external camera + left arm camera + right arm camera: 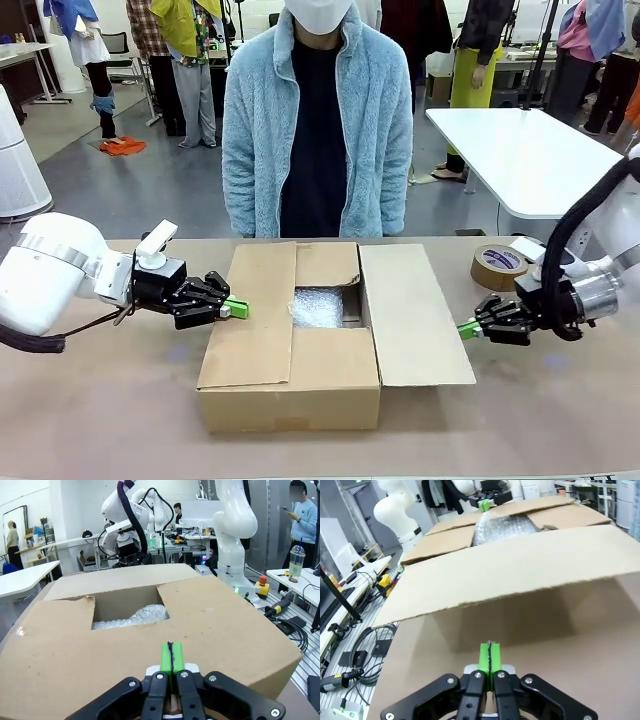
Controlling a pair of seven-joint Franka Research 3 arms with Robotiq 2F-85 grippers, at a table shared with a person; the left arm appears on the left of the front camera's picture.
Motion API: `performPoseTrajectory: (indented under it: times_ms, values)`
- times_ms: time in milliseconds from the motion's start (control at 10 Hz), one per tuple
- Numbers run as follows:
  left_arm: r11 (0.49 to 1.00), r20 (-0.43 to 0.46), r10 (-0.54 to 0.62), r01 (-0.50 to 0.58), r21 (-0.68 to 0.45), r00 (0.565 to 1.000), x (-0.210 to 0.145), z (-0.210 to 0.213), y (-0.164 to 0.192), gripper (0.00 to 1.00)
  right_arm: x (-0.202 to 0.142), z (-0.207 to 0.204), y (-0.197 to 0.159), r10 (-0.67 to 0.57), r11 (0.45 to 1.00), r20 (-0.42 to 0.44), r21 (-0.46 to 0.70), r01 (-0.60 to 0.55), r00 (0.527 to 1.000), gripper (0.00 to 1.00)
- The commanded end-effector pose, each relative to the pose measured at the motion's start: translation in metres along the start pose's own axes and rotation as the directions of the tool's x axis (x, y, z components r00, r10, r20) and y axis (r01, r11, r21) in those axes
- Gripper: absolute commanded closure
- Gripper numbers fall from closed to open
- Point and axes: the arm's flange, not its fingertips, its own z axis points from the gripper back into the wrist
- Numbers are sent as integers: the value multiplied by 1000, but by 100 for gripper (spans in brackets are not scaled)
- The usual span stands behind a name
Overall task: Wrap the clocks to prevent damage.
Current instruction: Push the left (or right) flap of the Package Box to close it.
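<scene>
The clocks show as a whitish bubble-wrap bundle [318, 306] lying inside the cardboard box [290, 385], seen through the gap between its flaps. The left wrist view shows the bundle [137, 617] in that opening, and the right wrist view shows the bundle [504, 527] past the raised flap. My left gripper [238, 308] is shut and empty, its green pads resting against the box's left flap [171, 657]. My right gripper [467, 328] is shut and empty, its tips [490, 656] just under the outer edge of the opened right flap [412, 315].
A brown tape roll [499, 266] lies on the table at the far right. A person in a light blue fleece [316, 130] stands behind the box at the table's far edge. A white table [525, 155] stands behind on the right.
</scene>
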Motion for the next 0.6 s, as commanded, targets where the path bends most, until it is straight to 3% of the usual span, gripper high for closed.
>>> performPoseTrajectory:
  times_ms: [0,500]
  values:
    - [1000,-8,10,-10,0,1000,-2,0,1,100,-5,-29,1,59,997,-3,44,-59,998,99]
    - [1000,-8,10,-10,0,1000,-2,0,1,100,15,-52,12,127,986,215,78,-146,968,99]
